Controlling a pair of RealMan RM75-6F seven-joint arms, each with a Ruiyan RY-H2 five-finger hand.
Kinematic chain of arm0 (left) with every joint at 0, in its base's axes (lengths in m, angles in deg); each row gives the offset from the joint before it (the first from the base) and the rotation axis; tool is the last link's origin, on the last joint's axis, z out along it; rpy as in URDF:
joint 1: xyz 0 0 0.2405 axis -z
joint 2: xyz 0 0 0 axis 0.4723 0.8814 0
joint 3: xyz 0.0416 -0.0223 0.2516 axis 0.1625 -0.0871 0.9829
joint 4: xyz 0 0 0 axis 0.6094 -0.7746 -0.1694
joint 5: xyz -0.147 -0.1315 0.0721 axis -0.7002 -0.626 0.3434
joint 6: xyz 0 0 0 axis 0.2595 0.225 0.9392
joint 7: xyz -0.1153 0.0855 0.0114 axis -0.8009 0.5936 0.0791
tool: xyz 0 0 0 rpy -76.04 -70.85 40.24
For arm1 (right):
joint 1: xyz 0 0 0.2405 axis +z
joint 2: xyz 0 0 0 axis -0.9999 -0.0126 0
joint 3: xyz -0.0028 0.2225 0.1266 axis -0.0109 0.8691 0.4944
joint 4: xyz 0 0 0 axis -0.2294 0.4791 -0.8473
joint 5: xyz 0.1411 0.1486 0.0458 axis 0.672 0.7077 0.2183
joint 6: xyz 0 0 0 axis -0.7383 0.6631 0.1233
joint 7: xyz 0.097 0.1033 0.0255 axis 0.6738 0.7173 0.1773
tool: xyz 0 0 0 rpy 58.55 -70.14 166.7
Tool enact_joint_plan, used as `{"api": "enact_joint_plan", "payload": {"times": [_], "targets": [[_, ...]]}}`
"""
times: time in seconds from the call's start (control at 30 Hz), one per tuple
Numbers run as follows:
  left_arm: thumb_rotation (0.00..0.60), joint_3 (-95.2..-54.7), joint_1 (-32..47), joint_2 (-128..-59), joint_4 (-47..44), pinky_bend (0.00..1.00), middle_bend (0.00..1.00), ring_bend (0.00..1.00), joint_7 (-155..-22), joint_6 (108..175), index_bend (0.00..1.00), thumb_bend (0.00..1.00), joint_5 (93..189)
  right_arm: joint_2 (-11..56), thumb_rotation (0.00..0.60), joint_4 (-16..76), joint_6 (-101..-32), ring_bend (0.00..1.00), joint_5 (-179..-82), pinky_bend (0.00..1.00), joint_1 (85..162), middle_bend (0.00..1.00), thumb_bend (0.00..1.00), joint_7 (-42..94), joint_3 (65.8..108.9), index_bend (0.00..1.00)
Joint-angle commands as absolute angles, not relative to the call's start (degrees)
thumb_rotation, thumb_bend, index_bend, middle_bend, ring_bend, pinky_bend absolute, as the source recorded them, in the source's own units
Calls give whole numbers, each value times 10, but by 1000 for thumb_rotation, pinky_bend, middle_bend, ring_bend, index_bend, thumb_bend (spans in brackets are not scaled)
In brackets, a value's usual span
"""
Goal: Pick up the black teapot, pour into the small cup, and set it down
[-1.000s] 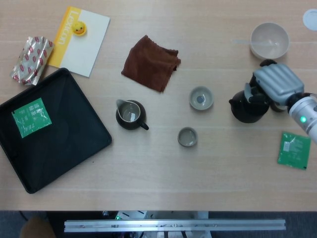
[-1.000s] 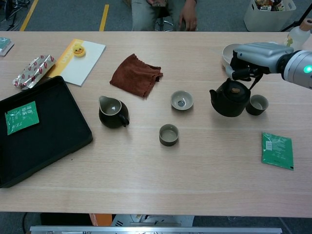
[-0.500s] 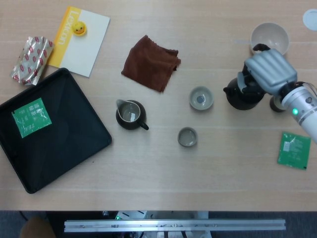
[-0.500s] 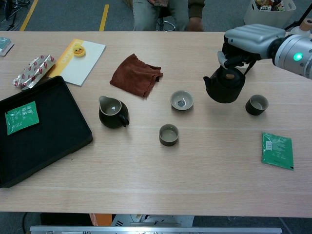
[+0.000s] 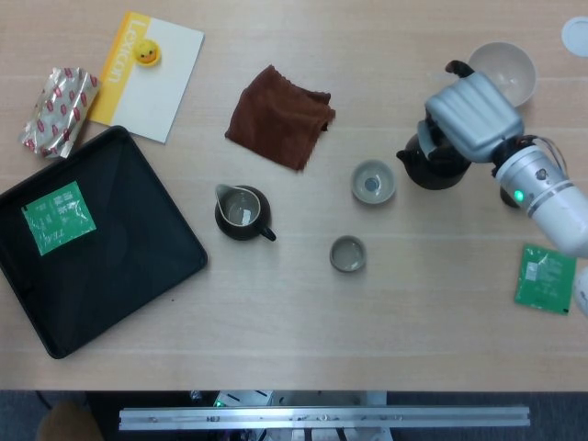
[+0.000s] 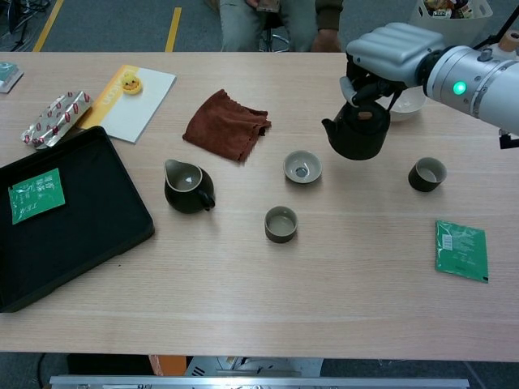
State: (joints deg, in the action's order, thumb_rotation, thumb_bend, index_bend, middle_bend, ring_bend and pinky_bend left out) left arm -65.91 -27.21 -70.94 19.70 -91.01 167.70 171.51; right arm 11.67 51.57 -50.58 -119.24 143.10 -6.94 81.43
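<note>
Light wood table (image 6: 340, 275), someone seated at the far edge. Right hand (image 6: 388, 50) grips the black teapot (image 6: 354, 134) from above by its handle; pot is lifted clear of the table, spout pointing toward the pale small cup (image 6: 302, 167), which sits just left of and below it. Head view shows the same hand (image 5: 470, 116) over the teapot (image 5: 432, 165), beside that cup (image 5: 373, 181). Darker cup (image 6: 280, 224) sits nearer the front edge, another dark cup (image 6: 426, 174) to the right of the pot. Dark pitcher (image 6: 188, 186) left of centre, brown cloth (image 6: 226, 124) behind it. Black tray (image 6: 77, 235) at far left holds a green packet (image 6: 36, 194); second green packet (image 6: 461, 250) lies at right. White bowl (image 5: 503, 72) behind the hand. Left hand not visible.
</note>
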Motion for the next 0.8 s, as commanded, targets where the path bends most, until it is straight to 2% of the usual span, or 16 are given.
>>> {"api": "enact_joint_plan", "payload": {"times": [0.03, 0.47, 0.67, 0.8], "targets": [[600, -660, -273, -709, 198, 230, 238, 200, -909, 1678, 167, 396, 1714, 126, 342, 506, -505, 783, -1196, 176, 1437, 836, 680, -79, 812, 945], [600, -662, -275, -710, 200, 227, 238, 200, -905, 1681, 167, 396, 1711, 145, 376, 472, -506, 767, -1211, 176, 1435, 824, 564, -76, 806, 926], [600, -662, -274, -712, 201, 227, 237, 200, -903, 1679, 167, 396, 1712, 140, 418, 472, -507, 755, -1221, 176, 1432, 814, 542, -76, 803, 910], [600, -663, -274, -713, 201, 227, 237, 200, -901, 1677, 167, 396, 1711, 139, 426, 470, -508, 750, -1225, 176, 1429, 813, 528, -71, 803, 907]]}}
